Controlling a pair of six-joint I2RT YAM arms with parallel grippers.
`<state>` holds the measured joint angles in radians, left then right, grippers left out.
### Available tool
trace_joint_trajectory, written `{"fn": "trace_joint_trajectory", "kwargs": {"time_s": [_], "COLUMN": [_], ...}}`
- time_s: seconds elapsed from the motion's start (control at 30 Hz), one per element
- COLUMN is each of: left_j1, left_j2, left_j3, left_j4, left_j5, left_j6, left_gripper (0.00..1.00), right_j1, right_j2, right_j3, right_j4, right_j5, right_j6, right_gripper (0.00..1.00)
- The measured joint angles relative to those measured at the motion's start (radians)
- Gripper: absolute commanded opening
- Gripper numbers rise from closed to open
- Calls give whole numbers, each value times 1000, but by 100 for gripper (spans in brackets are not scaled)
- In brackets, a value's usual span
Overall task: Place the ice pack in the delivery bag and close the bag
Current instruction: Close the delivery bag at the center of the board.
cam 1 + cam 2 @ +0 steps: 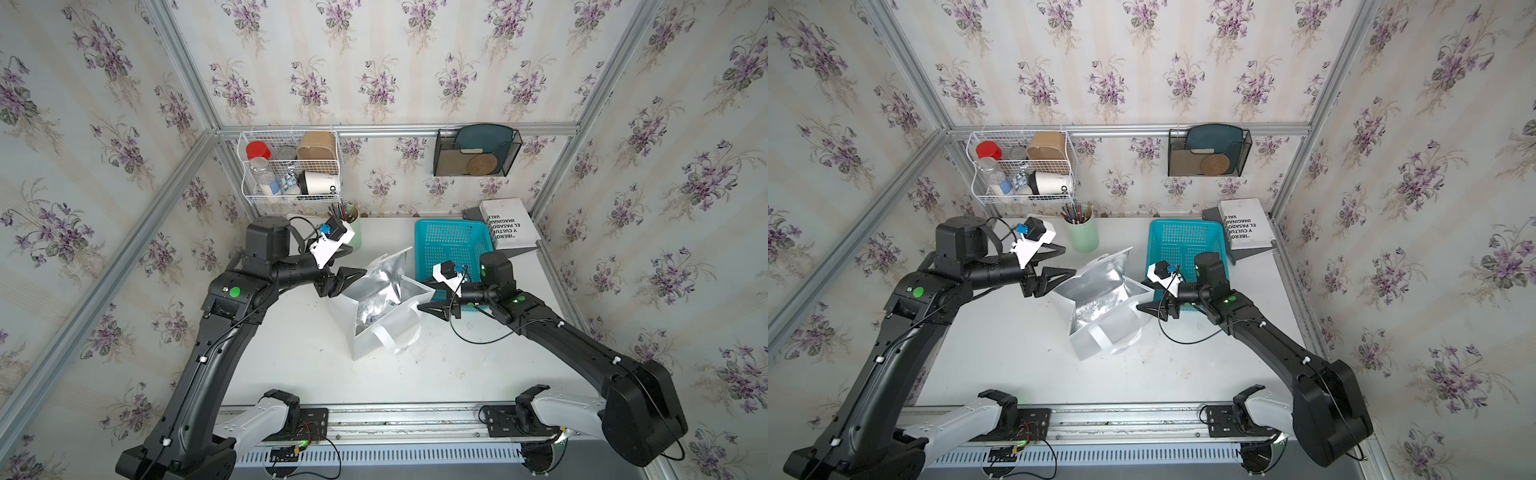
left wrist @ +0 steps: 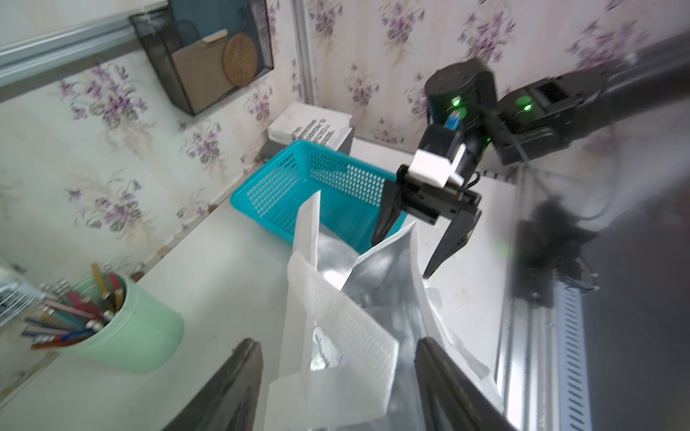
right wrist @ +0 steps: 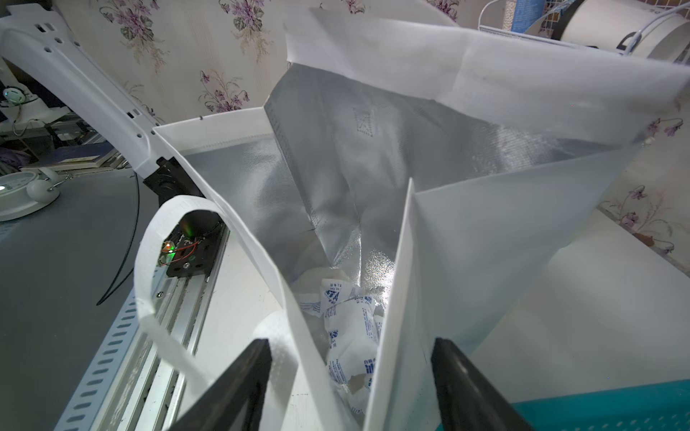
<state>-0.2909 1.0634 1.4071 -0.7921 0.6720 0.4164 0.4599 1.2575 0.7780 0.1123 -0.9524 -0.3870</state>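
ice pack (image 1: pixel 375 316) in open delivery bag (image 1: pixel 370 345), L gripper (image 1: pixel 351 282) & R gripper (image 1: pixel 424 300) at rim, basket (image 1: pixel 449 245) beside

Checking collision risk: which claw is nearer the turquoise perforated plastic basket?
Right. The right claw hangs by the basket's near corner; the left claw is beyond the white foil-lined bag.

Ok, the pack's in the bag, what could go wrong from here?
The left gripper is near a strap; moving closer could snag it and tip the bag. The right gripper straddles the bag's wall; closing could drag the bag and spill the pack.
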Motion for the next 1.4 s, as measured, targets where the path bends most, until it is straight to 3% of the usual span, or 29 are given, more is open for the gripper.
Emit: {"fn": "trace_joint_trajectory", "kwargs": {"time_s": [0.1,0.23,0.4,0.47,0.63,0.83,0.93,1.17,1.4], "left_j1": [39,42,57,63,72,76,106,170,106], "left_j2": [-12,132,251,336,516,575,641,686,575], "left_j3": [-20,112,170,265,467,408,375,342,60], "left_j4": [38,69,46,27,-6,-66,-92,-126,-101], "left_j5": [-19,50,83,55,-61,-129,-135,-26,134], "left_j6": [-13,-35,-51,-74,-143,-95,-81,-97,-136], "left_gripper": [73,72,75,75,74,72,62,49,52], "right_j1": [3,6,16,27,49,50,52,66,119], "right_j2": [42,84,148,171,195,208,222,252,308], "right_j3": [19,37,70,80,91,93,95,116,168], "right_j4": [60,137,217,240,282,318,337,362,362], "right_j5": [-3,-21,-38,-30,35,98,104,111,162], "right_j6": [23,57,114,133,191,238,253,269,283], "right_gripper": [37,19,5,2,1,2,2,2,3]}}
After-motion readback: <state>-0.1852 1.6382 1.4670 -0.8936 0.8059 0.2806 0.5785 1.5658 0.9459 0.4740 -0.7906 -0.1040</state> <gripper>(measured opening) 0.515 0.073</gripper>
